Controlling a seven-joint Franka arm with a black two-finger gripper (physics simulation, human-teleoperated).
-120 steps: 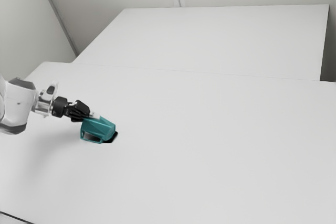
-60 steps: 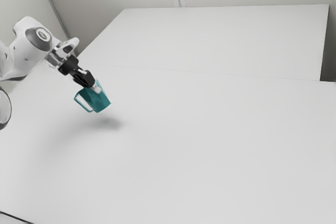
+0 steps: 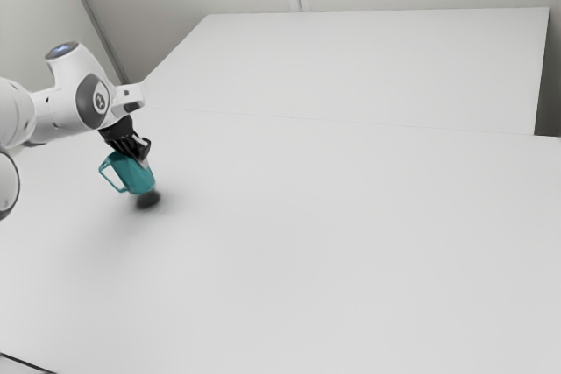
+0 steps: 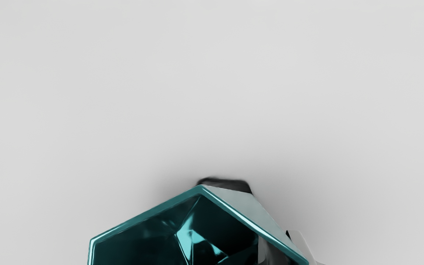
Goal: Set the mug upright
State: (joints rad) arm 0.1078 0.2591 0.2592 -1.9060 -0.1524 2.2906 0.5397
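Mug [image 3: 133, 174], teal and faceted, hung slightly tilted just above the table [image 3: 351, 243], its wall pinched by the gripper [image 3: 142, 162]; righting seemed in hand, the next move calling for levelling, then gentle lowering.

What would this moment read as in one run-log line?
Black two-finger gripper: shut on wall of teal faceted mug | mug: tilted, apparently just above white table | upright placement: not done

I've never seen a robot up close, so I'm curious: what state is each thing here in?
Mug: tilted, mouth upward, apparently held just above the table.
Pincer: shut on the mug's wall.
Arm: bent, its hand end pointing down toward the table.
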